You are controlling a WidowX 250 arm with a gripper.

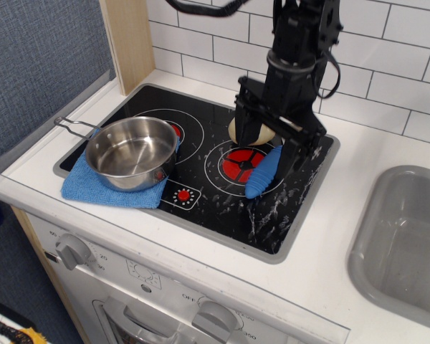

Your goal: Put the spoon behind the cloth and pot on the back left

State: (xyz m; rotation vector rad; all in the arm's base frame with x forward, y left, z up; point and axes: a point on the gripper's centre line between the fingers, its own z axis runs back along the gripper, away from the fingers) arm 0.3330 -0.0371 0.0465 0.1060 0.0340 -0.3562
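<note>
We see the black gripper (270, 147) in the upper middle of the frame, low over the stove top (201, 168). Its two fingers (246, 122) are spread wide apart, and they hold nothing. The spoon (263, 173) lies on the stove just below the gripper. We see its blue handle next to the red ring; its bowl is hidden behind the gripper. A beige round lump (252, 133) sits behind the left finger, partly hidden. On the left of the frame the shiny pot (131, 153) sits on the blue cloth (93, 188). At the bottom we can read "OFF" (187, 299) by a knob (214, 317); the small numbers there are too tiny to read.
</note>
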